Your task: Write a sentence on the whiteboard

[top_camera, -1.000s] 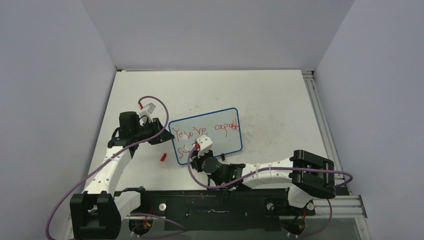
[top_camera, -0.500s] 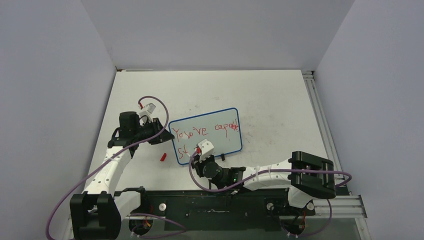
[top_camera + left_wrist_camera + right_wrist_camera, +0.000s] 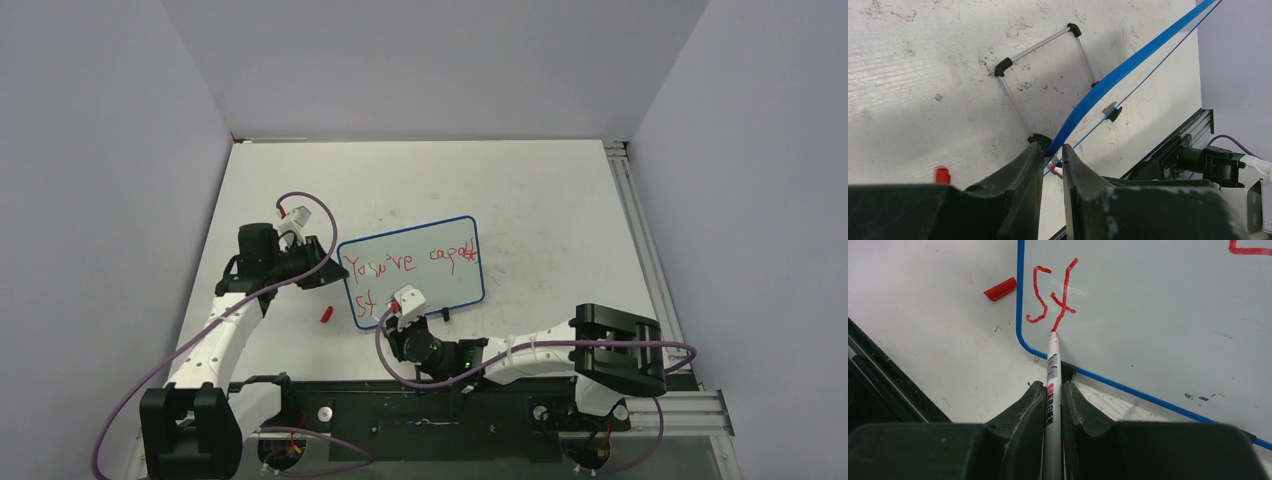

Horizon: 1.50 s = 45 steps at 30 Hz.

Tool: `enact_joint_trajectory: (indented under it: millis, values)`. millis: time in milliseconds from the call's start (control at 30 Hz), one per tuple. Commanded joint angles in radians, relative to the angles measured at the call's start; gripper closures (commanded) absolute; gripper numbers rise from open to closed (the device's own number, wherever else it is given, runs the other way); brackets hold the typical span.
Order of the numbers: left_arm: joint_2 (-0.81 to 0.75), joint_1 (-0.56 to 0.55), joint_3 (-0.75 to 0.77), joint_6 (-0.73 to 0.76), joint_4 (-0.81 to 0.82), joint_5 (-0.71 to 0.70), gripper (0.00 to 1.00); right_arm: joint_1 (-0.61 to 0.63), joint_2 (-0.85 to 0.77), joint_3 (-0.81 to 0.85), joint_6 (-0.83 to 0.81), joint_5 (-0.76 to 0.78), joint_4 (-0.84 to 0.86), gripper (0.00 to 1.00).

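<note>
On a low, outstretched arm, the right gripper (image 3: pixel 1053 390) is clamping a marker (image 3: pixel 1052 371) whose tip is touching the sentence (image 3: pixel 1063 300) at the whiteboard's (image 3: pixel 1148 315) near-left corner, while the left gripper (image 3: pixel 1052 148), reaching forward, is pinching the whiteboard's left edge.

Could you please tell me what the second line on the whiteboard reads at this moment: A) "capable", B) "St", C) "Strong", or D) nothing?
B: the right wrist view shows only the red letters S and t low on the whiteboard, with the marker tip at the foot of the t.
</note>
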Motion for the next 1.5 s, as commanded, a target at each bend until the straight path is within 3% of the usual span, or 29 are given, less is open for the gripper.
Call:
enact_joint_trajectory:
  millis: [0, 867, 1467]
  values:
    - [-0.027, -0.003, 0.04, 0.0, 0.019, 0.009, 0.81, -0.001, 0.01, -0.008, 0.006, 0.045, -0.03, 0.95]
    - [-0.023, -0.004, 0.04, 0.003, 0.016, -0.004, 0.81, 0.005, -0.193, -0.023, -0.058, 0.076, -0.053, 0.95]
    - [-0.025, -0.003, 0.04, 0.003, 0.016, 0.0, 0.81, -0.02, -0.1, -0.002, -0.08, 0.054, 0.016, 0.95]
